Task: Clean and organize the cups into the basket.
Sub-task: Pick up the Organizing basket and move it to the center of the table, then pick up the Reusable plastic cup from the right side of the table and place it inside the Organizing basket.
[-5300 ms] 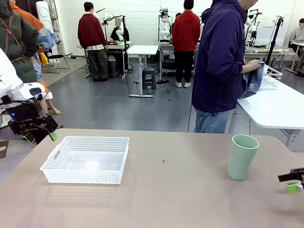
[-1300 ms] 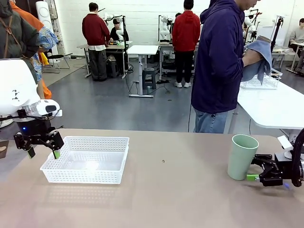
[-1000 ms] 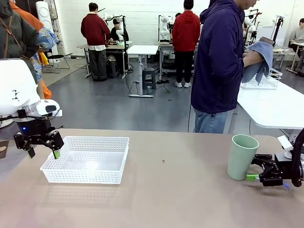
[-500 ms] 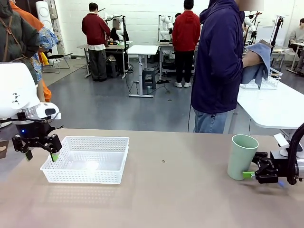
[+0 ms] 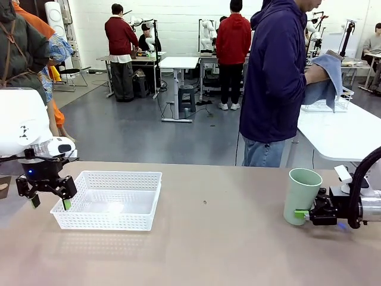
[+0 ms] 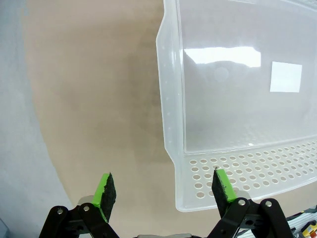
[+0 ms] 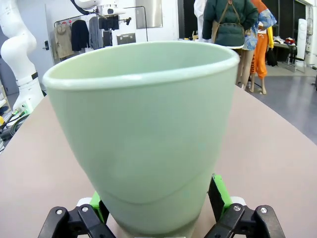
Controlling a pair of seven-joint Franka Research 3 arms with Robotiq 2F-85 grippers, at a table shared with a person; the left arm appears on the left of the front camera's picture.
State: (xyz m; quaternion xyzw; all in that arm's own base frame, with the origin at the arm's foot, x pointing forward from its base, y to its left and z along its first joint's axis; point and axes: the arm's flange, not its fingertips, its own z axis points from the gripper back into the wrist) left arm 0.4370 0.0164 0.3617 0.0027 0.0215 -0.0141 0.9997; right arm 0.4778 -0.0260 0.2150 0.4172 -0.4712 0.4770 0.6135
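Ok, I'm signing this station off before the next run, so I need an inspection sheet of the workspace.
Surface: tan tabletop, bare between the job's things.
Job's things: mint green cup upright at the right; white mesh basket at the left, nothing in it.
Clutter: one small dark speck mid-table.
Grippers: left gripper open, over the basket's end wall; right gripper open, pads either side of the cup's lower part, contact unclear.
Cables: black cable looping off the right arm.
Surroundings: person at the far side holding a blue-grey cloth; white table with a wire basket behind.
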